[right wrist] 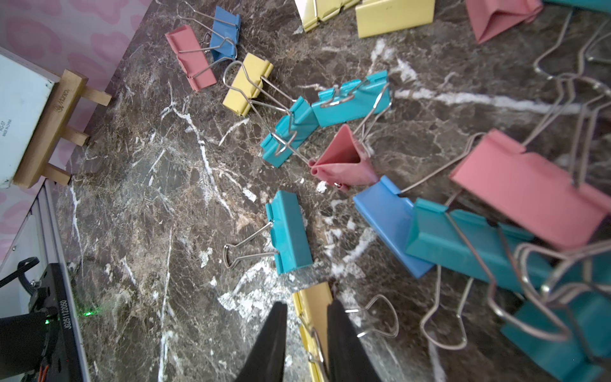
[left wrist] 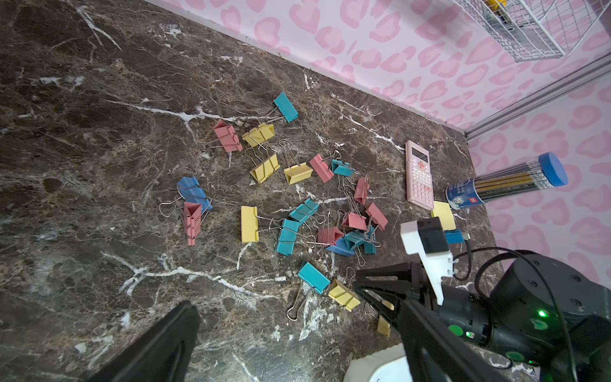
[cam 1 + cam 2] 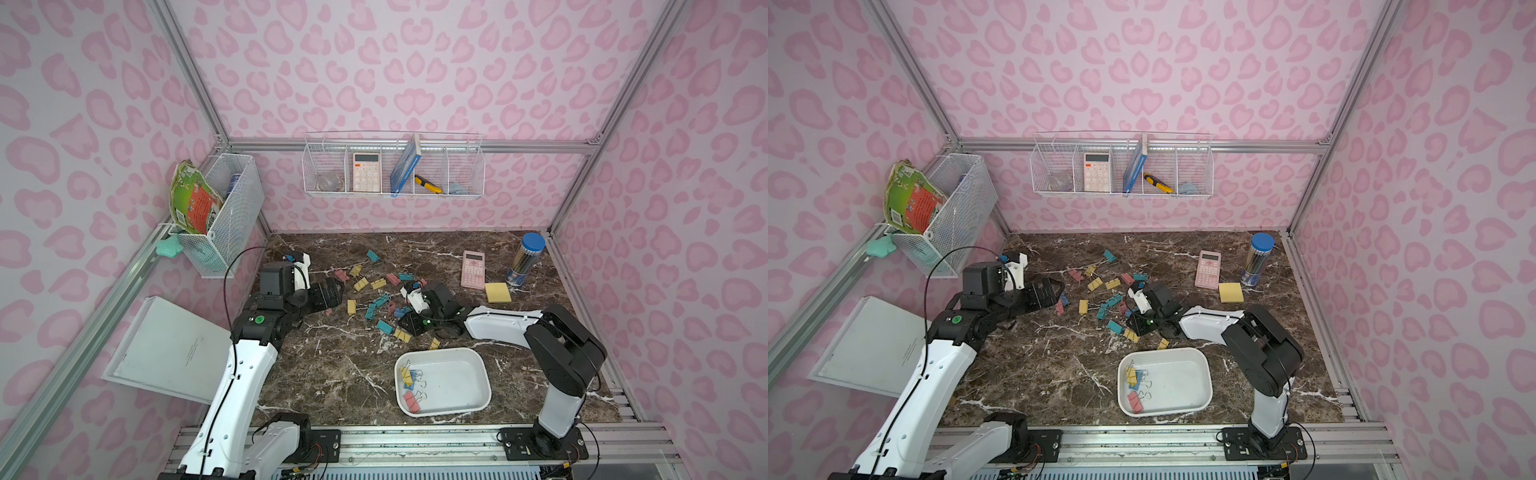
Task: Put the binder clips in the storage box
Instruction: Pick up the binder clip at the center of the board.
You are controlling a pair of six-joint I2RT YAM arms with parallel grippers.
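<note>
Right up against the right wrist lens, the right gripper (image 1: 307, 303) has its two black fingers (image 1: 271, 340) standing narrow either side of a yellow clip (image 1: 312, 292) that lies flat on the marble worktop (image 1: 148, 205). The pads are at its flanks or a whisker off, and I can't tell whether the squeeze has bitten. Now the relation that matters: the clip's long axis runs in line with the fingers, so they press across its short width, wire handle splayed off to one side. A teal clip (image 1: 291, 231) sits just beyond the fingertips, close enough to get nudged. From above, the other binder clips (image 3: 360, 284) lie scattered over the middle of the worktop, and a few rest in one end of the storage box (image 3: 457, 382). The box is near the front edge, close by the right arm. Over on the far side of the scatter the left gripper (image 3: 328, 296) hangs wide open and empty, well apart from the box. So this carry looks like the right arm's job: lift clear, swing toward the box, let go.
</note>
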